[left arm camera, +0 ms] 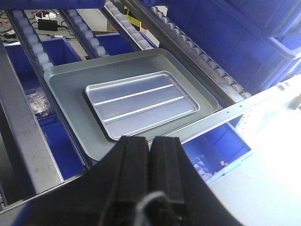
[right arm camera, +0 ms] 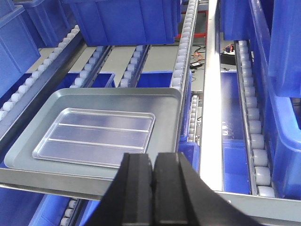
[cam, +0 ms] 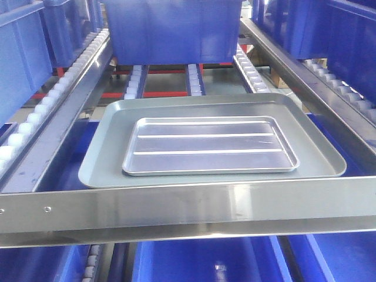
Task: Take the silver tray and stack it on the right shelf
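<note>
The silver tray [cam: 210,145] has two long ridges and lies flat inside a larger dull grey tray [cam: 100,161] on the right shelf, behind its shiny front crossbar [cam: 188,202]. In the left wrist view my left gripper [left arm camera: 149,140] is shut and empty, just in front of the crossbar [left arm camera: 225,115], with the silver tray [left arm camera: 141,102] beyond it. My right gripper [right arm camera: 154,157] is also shut with nothing in it, and hangs before the crossbar [right arm camera: 56,181] off the silver tray's [right arm camera: 96,136] near right corner. Neither gripper shows in the front view.
A big blue bin [cam: 173,29] stands on the rollers behind the trays. More blue bins flank it at the left [cam: 20,59] and right [cam: 335,29], and others sit below [cam: 200,258]. White roller rails [cam: 50,97] line the shelf sides.
</note>
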Action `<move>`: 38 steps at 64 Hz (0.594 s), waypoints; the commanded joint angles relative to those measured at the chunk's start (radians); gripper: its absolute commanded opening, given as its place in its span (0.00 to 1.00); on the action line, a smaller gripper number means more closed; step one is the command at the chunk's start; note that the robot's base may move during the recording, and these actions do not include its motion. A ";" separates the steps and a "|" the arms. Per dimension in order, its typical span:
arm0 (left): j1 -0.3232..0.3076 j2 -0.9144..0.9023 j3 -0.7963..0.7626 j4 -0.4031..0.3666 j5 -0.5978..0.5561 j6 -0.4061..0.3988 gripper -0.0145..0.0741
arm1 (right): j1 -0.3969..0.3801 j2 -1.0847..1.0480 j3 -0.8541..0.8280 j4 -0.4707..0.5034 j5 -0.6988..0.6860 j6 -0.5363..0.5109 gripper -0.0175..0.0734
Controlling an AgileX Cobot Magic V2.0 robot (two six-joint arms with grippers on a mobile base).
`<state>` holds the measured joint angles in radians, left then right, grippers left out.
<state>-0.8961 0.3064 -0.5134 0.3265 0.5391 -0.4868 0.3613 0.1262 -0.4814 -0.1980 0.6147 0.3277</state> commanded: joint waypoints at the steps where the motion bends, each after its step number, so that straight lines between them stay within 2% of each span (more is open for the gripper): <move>1: -0.007 0.009 -0.028 0.015 -0.075 0.002 0.06 | 0.002 0.012 -0.026 -0.021 -0.086 -0.007 0.25; 18: -0.007 0.009 -0.027 0.001 -0.087 0.002 0.06 | 0.002 0.012 -0.026 -0.021 -0.086 -0.007 0.25; 20: -0.007 0.009 -0.024 -0.045 -0.087 0.031 0.06 | 0.002 0.012 -0.026 -0.021 -0.086 -0.007 0.25; 22: -0.007 0.006 -0.024 -0.119 -0.084 0.109 0.06 | 0.002 0.012 -0.026 -0.021 -0.086 -0.007 0.25; 25: 0.002 0.006 -0.022 -0.237 -0.082 0.277 0.06 | 0.002 0.012 -0.026 -0.021 -0.086 -0.007 0.25; 27: 0.012 0.006 -0.015 -0.300 -0.086 0.354 0.06 | 0.002 0.012 -0.026 -0.021 -0.086 -0.007 0.25; 30: 0.030 0.006 -0.001 -0.346 -0.105 0.387 0.06 | 0.002 0.012 -0.026 -0.021 -0.086 -0.007 0.25; 35: 0.075 0.000 0.050 -0.344 -0.193 0.387 0.06 | 0.002 0.012 -0.026 -0.021 -0.086 -0.007 0.25; 38: 0.125 -0.010 0.092 -0.344 -0.260 0.387 0.06 | 0.001 0.012 -0.026 -0.021 -0.086 -0.007 0.25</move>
<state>-0.8222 0.2989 -0.4424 0.0000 0.4507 -0.1193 0.3613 0.1262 -0.4814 -0.1980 0.6147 0.3277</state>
